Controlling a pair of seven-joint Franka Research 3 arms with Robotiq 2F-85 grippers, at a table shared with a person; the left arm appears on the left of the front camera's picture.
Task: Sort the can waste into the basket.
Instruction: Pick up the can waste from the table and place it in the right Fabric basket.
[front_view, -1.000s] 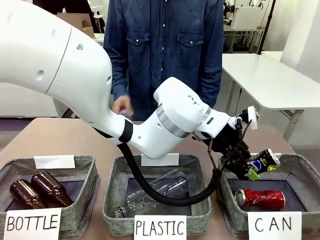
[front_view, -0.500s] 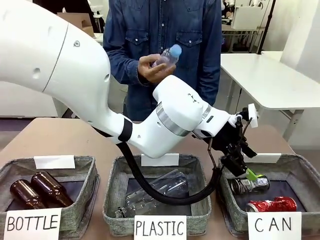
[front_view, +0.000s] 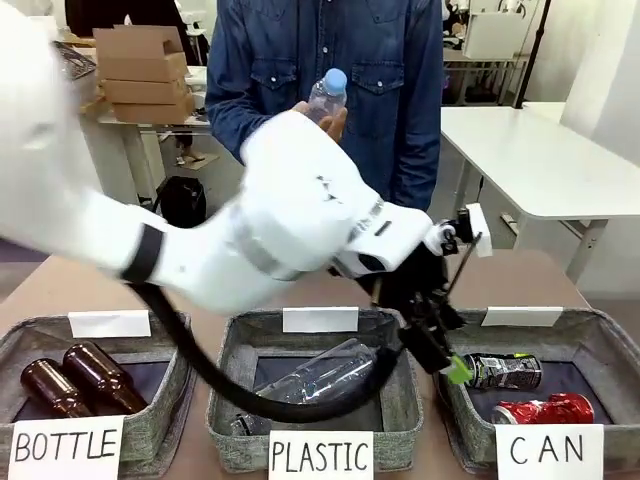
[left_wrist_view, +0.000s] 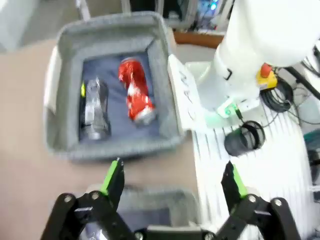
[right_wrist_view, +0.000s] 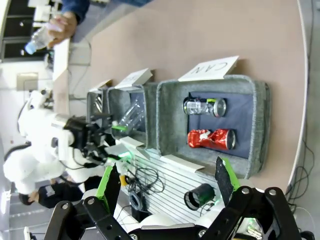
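The grey CAN basket (front_view: 608, 340) stands at the front right of the table. Inside it lie the dark can (front_view: 503, 371) and, nearer me, the crushed red can (front_view: 543, 409). My left gripper (front_view: 445, 358) hangs just left of the basket's rim, open and empty. In the left wrist view the open gripper (left_wrist_view: 172, 177) looks down on the basket (left_wrist_view: 115, 150), where the dark can (left_wrist_view: 94, 116) and red can (left_wrist_view: 136, 97) lie side by side. My right gripper (right_wrist_view: 167, 182) is open and empty, high above the basket (right_wrist_view: 165, 120) with the dark can (right_wrist_view: 205, 106) and red can (right_wrist_view: 211, 138).
The PLASTIC basket (front_view: 320, 440) with clear bottles stands in the middle, the BOTTLE basket (front_view: 160, 420) with brown bottles at the left. Across the table a person's hand holds a clear plastic bottle (front_view: 326, 95) at chest height. The table behind the baskets is bare.
My left gripper opened and the dark can dropped into the CAN basket beside the red can. The arm has drawn back to the left. The person has raised a plastic bottle.
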